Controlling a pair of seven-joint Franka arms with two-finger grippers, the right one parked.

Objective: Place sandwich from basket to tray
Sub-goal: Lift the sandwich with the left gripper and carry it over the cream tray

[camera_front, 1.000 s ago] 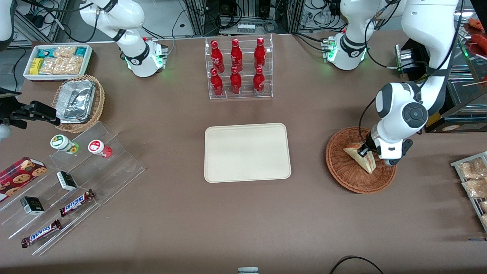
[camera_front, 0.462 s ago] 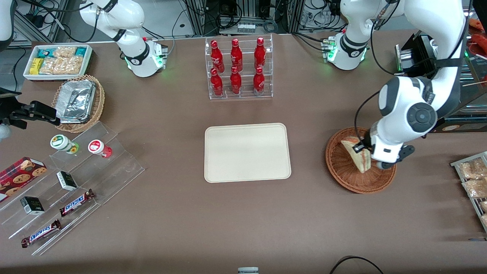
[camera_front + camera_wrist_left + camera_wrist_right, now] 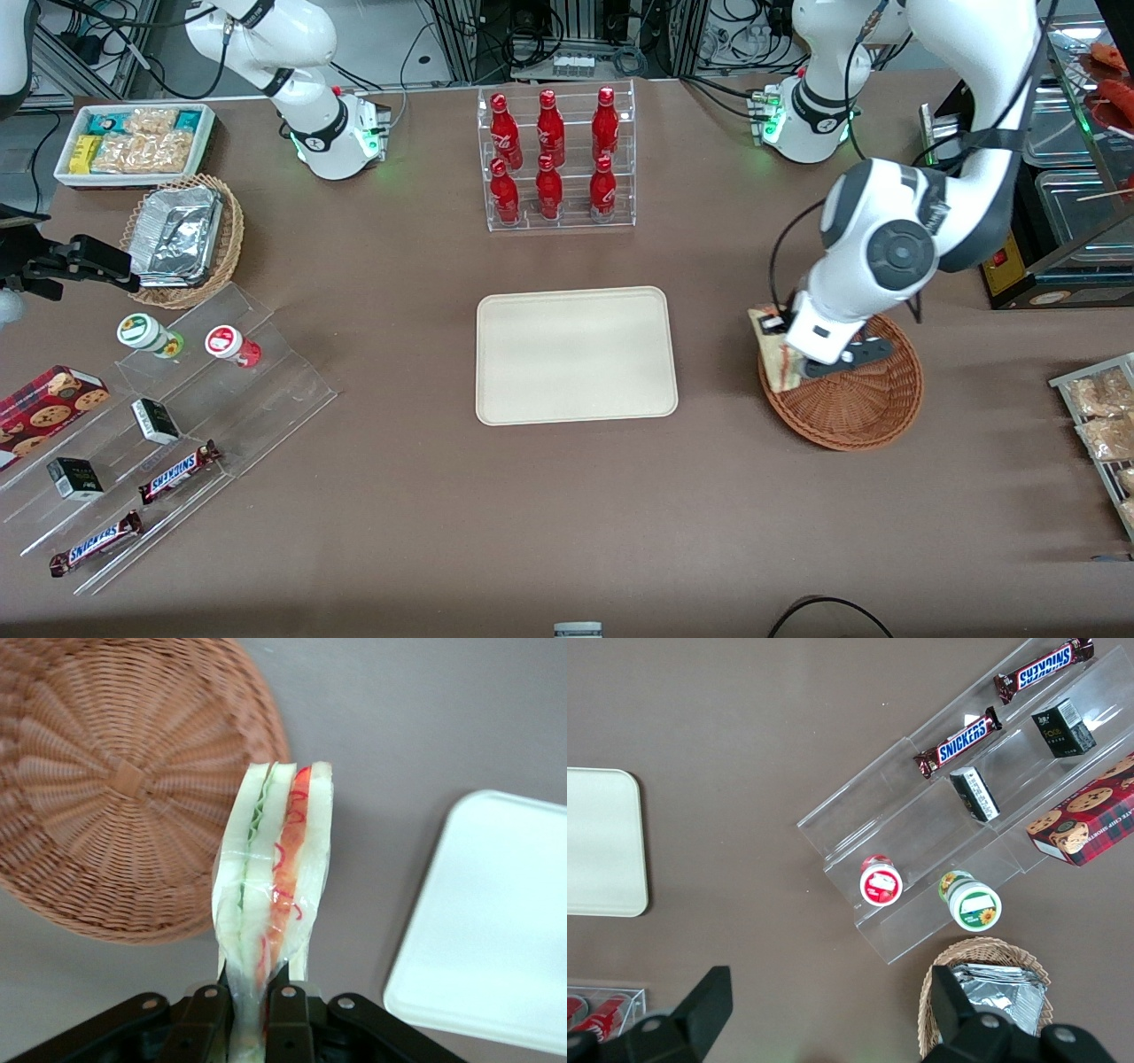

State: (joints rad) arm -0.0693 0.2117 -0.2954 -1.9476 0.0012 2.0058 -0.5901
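I have the sandwich [image 3: 273, 877] clamped at its narrow end between the fingers [image 3: 285, 1014] of the left gripper [image 3: 781, 341], its green and red filling layers edge-on to the wrist camera. It hangs in the air over the rim of the reddish-brown basket [image 3: 864, 403] on the side toward the tray [image 3: 576, 354], so I judge the carry leg is in hand: lifted out, not yet delivered. Next I need to travel sideways toward the middle of the worktop, stop over the tray, lower and let go; the wedge looks soft, so a gentle set-down seems wise. The basket appears empty now, though the arm hides part of it. The tray holds nothing. Nearer the parked arm's end, a tan wicker basket [image 3: 226, 257] holds foil containers [image 3: 177, 235].
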